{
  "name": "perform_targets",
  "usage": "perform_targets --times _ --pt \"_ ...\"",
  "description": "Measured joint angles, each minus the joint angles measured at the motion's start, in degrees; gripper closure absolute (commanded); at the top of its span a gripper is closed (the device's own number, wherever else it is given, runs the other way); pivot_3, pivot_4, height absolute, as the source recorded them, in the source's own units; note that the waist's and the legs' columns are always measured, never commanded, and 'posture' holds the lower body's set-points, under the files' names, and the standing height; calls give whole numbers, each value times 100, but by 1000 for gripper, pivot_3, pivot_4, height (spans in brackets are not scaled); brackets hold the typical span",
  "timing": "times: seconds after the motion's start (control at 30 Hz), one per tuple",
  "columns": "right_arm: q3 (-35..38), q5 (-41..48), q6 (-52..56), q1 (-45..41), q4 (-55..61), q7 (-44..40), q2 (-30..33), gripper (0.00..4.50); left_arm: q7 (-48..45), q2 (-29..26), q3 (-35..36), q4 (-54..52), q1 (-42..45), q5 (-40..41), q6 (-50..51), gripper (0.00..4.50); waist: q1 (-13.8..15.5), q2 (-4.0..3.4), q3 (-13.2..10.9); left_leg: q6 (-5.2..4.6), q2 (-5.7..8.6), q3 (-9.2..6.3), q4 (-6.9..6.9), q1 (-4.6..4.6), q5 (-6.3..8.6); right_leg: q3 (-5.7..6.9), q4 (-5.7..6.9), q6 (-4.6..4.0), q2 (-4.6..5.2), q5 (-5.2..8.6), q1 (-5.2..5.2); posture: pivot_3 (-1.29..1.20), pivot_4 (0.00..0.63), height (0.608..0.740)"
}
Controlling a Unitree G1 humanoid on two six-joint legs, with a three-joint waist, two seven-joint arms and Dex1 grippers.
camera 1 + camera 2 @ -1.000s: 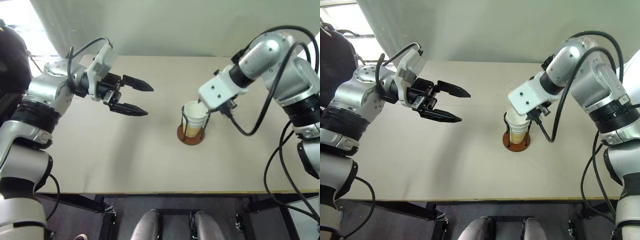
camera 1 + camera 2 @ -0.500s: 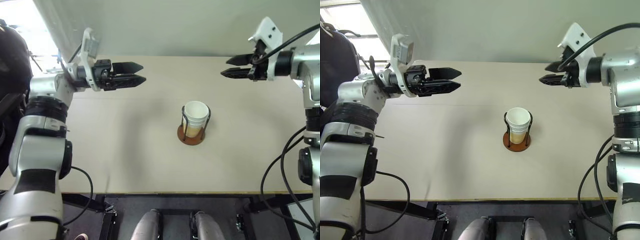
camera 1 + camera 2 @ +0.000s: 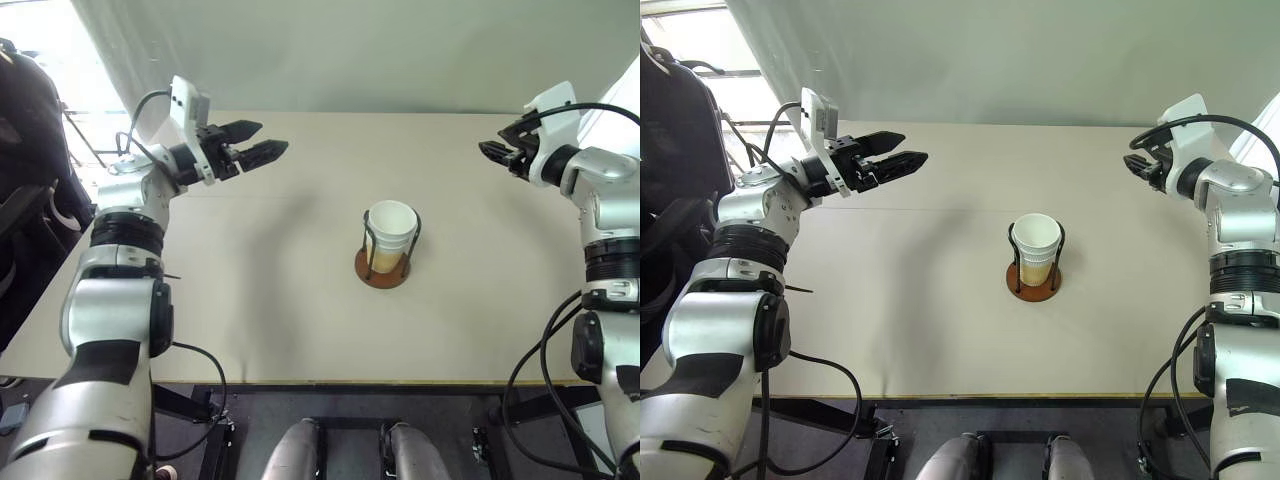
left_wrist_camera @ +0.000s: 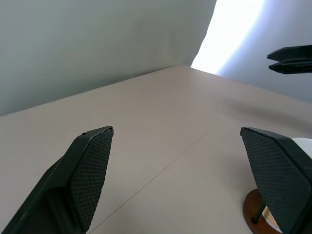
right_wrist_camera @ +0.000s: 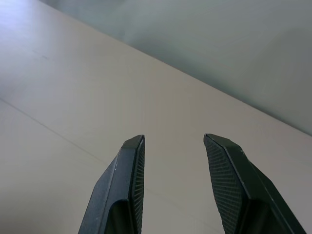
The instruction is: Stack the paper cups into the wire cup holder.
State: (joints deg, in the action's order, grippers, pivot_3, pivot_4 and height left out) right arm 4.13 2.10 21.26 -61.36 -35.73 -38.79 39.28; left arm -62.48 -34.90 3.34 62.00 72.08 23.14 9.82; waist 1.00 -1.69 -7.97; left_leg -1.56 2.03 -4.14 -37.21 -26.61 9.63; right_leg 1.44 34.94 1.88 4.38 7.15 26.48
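Both pincers (image 3: 262, 142) (image 3: 492, 151) released, empty, beige table (image 3: 250, 300), grey wall (image 3: 380, 50) behind.

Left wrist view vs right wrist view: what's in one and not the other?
Left wrist view alone: the reddish-brown base of the wire cup holder with a sliver of white paper cups behind one finger, plus the right gripper far off across the table, and the left gripper with jaws wide apart.

Right wrist view alone: the right gripper seen close, jaws apart with nothing between.

Both: the bare beige table and the grey wall.
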Motion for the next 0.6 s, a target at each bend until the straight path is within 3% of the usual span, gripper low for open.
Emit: perform_targets --times 0.2,0.6 --pt "144 144 64 68 -4 453 -335 2619 313 130 85 -287 -183 -307 -216 0 -2 0 0 10 -2 3 12 20 -15 -2 3 -16 0 -13 -4 0 150 740" --pt "624 469 258 77 -5 990 -381 2619 779 52 275 -1210 -598 -653 -257 0 4 0 0 17 -4 2 13 22 -18 0 3 -27 -3 -21 -5 0 150 740"
